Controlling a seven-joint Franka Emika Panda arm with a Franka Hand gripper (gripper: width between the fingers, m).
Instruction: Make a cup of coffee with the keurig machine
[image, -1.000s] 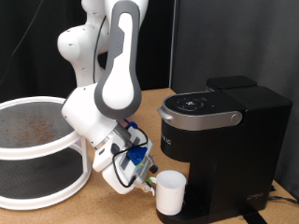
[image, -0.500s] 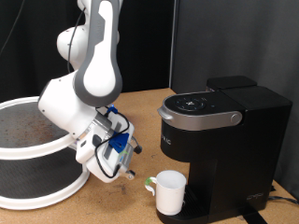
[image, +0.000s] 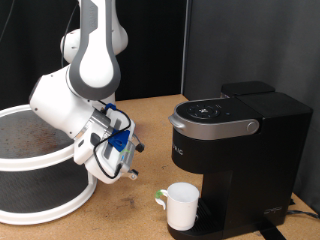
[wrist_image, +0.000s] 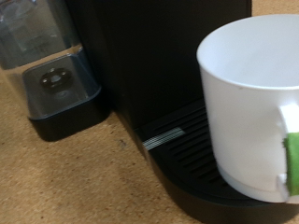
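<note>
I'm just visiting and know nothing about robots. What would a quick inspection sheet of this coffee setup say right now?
Surface: brown tabletop.
Job's things: white cup stands on the drip tray of the black keurig machine, lid down.
Clutter: white two-tier stand; a small green thing by the cup's handle.
Gripper: gripper hangs between stand and cup, holding nothing visible.
Cables: black wire on the hand.
Surroundings: dark curtain behind.

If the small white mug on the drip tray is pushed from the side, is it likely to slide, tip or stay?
The small plain white mug looks rigid and probably light, so a low push would likely slide it across the ribbed round drip tray of the tall black coffee machine. It is squat and wide-mouthed, so tipping seems unlikely. The end effector hangs apart from it.
</note>
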